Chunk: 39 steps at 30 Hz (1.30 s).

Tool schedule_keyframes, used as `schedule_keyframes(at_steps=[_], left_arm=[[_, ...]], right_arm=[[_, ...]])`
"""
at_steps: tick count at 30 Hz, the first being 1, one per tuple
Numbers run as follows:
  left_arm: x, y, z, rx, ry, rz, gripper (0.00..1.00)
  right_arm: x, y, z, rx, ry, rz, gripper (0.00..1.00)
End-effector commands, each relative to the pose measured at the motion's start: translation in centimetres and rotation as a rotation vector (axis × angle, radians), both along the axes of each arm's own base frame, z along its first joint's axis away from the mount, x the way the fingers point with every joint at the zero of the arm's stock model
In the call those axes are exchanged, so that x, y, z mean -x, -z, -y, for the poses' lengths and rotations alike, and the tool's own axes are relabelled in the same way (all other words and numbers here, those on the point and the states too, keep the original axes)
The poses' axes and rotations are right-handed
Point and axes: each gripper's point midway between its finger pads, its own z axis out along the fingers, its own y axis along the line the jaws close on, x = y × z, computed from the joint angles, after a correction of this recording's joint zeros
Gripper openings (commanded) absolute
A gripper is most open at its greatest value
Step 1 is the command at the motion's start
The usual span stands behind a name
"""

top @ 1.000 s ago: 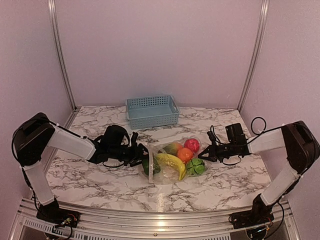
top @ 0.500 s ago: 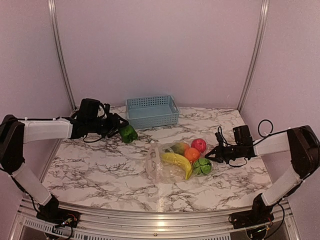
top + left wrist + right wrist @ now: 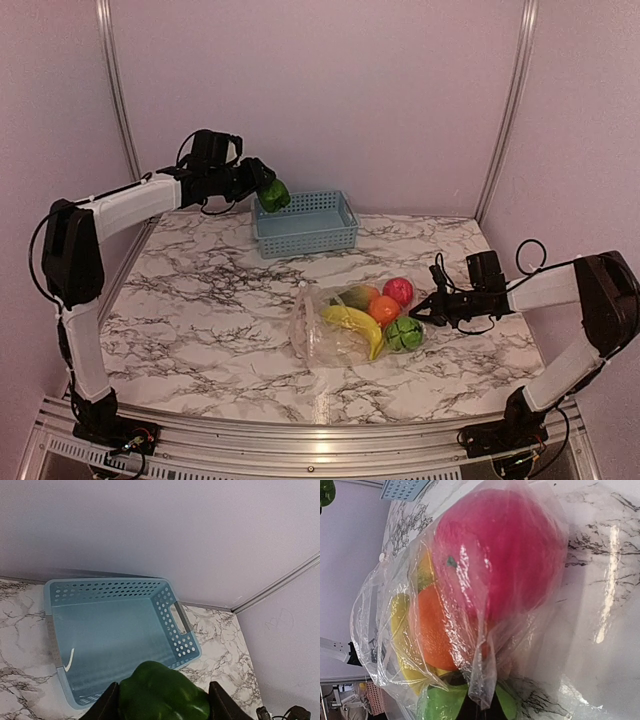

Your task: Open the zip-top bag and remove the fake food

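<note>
Just left of centre, the left hand (image 3: 262, 188) hangs high above the table (image 3: 200, 330), its fingers (image 3: 107, 706) clamped on either side of the green pepper (image 3: 274, 195), which is out of the bag. The pepper sits over the left end of the blue basket (image 3: 305, 240). From the left wrist, most of the basket's floor lies ahead of and below the pepper, whose bulk overlaps only the near rim (image 3: 65, 675). Judging by that, a drop would call for the hand to travel a little farther in over the basket, along its long side, before letting go. Nearer the arms and toward the middle of the table lies the zip-top bag (image 3: 325, 340), stretched left to right with its open mouth facing the left arm. The rest of the fake food is inside it: the banana (image 3: 350, 322), the orange fruit (image 3: 383, 309), the red fruit (image 3: 398, 290) and the light green leafy piece (image 3: 403, 333), all crowded toward the right end. There the right hand (image 3: 418, 309) rests low, closed tight on a pinch of the bag's plastic (image 3: 480, 692), anchoring that end. So the left arm is the one facing the mouth for the next reach.
</note>
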Motion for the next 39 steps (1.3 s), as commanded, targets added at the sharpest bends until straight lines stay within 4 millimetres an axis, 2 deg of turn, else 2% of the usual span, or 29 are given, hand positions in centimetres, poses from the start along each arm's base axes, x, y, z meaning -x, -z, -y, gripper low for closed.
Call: schedule_keyframes(at_steps=[1,6,9,12,18,24,27,32,36,39], left_arm=[[-2.5,3.3,-1.3,-0.160,-0.059,-0.013,0.40],[-5.7,5.6,-1.5,-0.238,-0.116,0.021,0.41],[-7.4,6.1,-1.4,-0.279,-0.137,0.048,0.42],[-8.7,7.9,-1.3,-0.336,-0.151,0.031,0.43],[-9.3,11.2,-1.6,-0.418,-0.160,-0.010,0.49],[-9.2,13.3,-1.1,-0.419,-0.131,-0.049,0.63],[-9.1,13.2,-0.8,-0.408,-0.119,-0.054,0.73],[-8.7,11.0,-0.8,-0.392,-0.104,-0.030,0.89],[-7.7,7.8,-0.8,-0.365,-0.082,-0.008,0.89],[-5.9,6.2,-1.4,-0.338,-0.072,-0.017,0.88]], right_arm=[[-0.9,-0.8,-0.1,-0.013,-0.008,0.018,0.00],[-1.6,-1.3,-0.3,-0.028,-0.008,0.022,0.00],[-1.7,-1.4,-0.4,-0.027,-0.012,0.020,0.00],[-1.7,-1.3,-0.4,-0.032,-0.011,0.012,0.00],[-1.7,-1.1,-0.5,-0.032,-0.013,0.002,0.00],[-1.5,-1.3,-0.6,-0.045,-0.016,0.001,0.00],[-1.4,-1.4,-0.8,-0.043,-0.027,0.005,0.00],[-0.9,-1.2,-1.2,-0.043,-0.045,0.002,0.00],[-0.5,-1.2,-1.9,-0.043,-0.068,0.005,0.00],[0.1,-1.0,-2.4,-0.039,-0.093,-0.002,0.00]])
